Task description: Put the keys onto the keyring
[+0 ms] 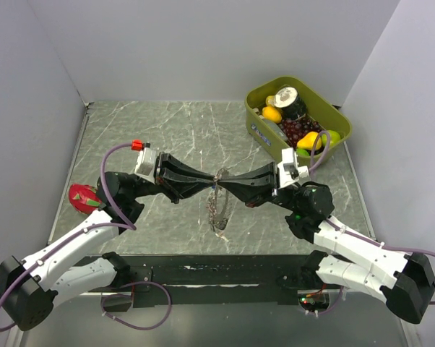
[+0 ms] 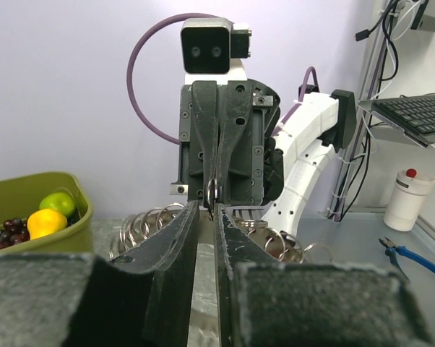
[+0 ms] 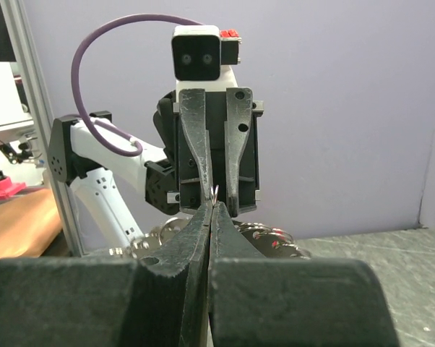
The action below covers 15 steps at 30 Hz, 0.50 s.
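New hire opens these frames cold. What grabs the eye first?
The two arms meeting tip to tip at mid-table. The right gripper is shut on the keyring, which trails toward the near edge, and the left gripper faces it with jaws narrowly apart. Next come the olive bin of bright fruit at the far right and a red object beside the left arm.

My arms: white shells, black joints. Purple cables off wrists. Left gripper, right gripper: black, screw-dotted.
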{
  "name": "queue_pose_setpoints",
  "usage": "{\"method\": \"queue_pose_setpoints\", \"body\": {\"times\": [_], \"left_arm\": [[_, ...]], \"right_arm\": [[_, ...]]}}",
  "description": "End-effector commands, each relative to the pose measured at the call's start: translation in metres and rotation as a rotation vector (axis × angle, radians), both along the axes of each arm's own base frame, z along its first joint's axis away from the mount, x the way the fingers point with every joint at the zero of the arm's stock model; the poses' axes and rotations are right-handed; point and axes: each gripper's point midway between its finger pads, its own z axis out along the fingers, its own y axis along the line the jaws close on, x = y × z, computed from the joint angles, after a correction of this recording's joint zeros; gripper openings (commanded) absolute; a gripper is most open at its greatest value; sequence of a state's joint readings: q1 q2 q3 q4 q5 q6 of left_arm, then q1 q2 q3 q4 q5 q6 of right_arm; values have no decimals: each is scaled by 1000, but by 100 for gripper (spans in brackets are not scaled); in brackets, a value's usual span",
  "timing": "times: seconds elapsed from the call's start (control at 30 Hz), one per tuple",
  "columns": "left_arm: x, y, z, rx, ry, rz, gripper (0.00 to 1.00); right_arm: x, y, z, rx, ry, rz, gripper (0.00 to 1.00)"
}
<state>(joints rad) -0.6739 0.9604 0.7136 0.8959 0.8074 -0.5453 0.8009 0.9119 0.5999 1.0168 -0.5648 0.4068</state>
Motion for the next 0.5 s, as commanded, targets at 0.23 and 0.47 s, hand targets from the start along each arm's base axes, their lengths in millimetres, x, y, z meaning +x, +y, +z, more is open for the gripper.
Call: {"method": "queue_pose_setpoints", "body": {"times": [0.23,0.47], "left_arm": [[-9,-2,22,-24,-71,-16,14],[-6,1,23,-38,-58,19,41]], "right_arm": [[-14,-10,25,104,-97,-2,0],[-17,-16,29,143,-112,-13,0]]}}
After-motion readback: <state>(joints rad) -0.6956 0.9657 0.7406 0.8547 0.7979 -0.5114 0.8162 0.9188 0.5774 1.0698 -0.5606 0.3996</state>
